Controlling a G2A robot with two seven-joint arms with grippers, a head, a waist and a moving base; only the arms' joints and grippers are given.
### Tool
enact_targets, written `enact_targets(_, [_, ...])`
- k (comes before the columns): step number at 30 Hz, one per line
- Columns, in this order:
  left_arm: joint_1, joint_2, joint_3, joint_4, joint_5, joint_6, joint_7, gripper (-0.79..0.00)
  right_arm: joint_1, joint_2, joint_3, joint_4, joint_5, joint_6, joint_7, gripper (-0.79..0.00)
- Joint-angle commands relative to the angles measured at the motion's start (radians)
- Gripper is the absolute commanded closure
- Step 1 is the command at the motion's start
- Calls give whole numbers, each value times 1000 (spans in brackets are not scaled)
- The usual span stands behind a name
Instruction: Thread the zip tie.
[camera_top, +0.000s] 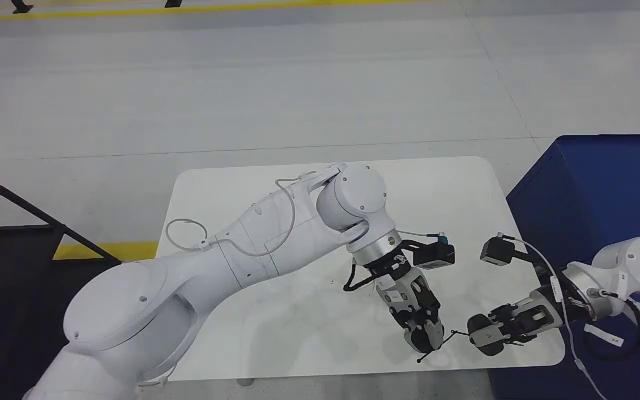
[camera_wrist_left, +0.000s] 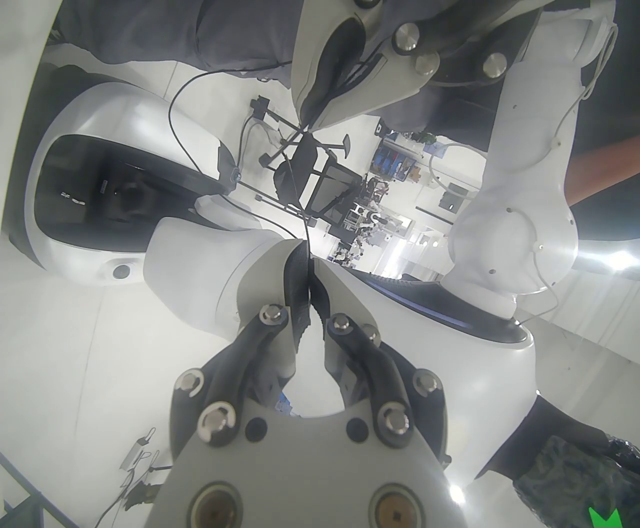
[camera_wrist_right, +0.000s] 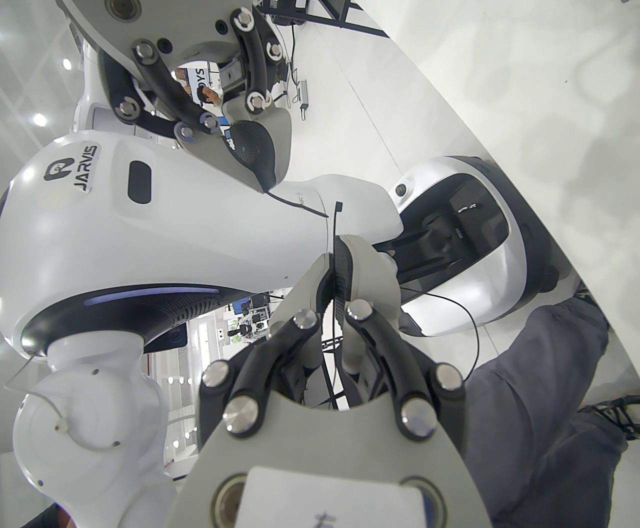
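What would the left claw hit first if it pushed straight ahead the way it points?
Probably my own body, straight ahead past the near edge of the bench; how far off is unclear.

From where I stand the zip tie is a thin black strip. The left gripper and right gripper match: pale grey fingers, ribbed black pads, black links, silver screws. The bench is plain white, the box beside it deep blue, and the pale grey floor carries a yellow stripe.
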Motion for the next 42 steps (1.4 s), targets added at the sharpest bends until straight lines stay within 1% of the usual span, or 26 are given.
enact_targets(1, [0,0,0,0,0,0,0,0,0,0,0,0,0,0,0,0])
enact_targets(15, [0,0,0,0,0,0,0,0,0,0,0,0,0,0,0,0])
enact_targets(17, [0,0,0,0,0,0,0,0,-3,-3,-3,-6,2,15,-13,0])
enact_targets(20, [0,0,0,0,0,0,0,0,4,-10,0,17,65,29,50,0])
enact_targets(22, [0,0,0,0,0,0,0,0,8,-13,-5,19,95,31,51,0])
enact_targets(30, [0,0,0,0,0,0,0,0,23,-12,-1,75,65,7,51,0])
enact_targets(32, [23,2,-11,-17,-8,-10,7,0,23,-14,-1,79,60,3,51,0])
enact_targets(36, [29,8,-28,-29,28,14,19,0,18,-16,-6,63,42,-3,51,0])
enact_targets(42, [35,7,-46,-42,77,56,41,0,10,-13,-10,49,42,-10,51,0])
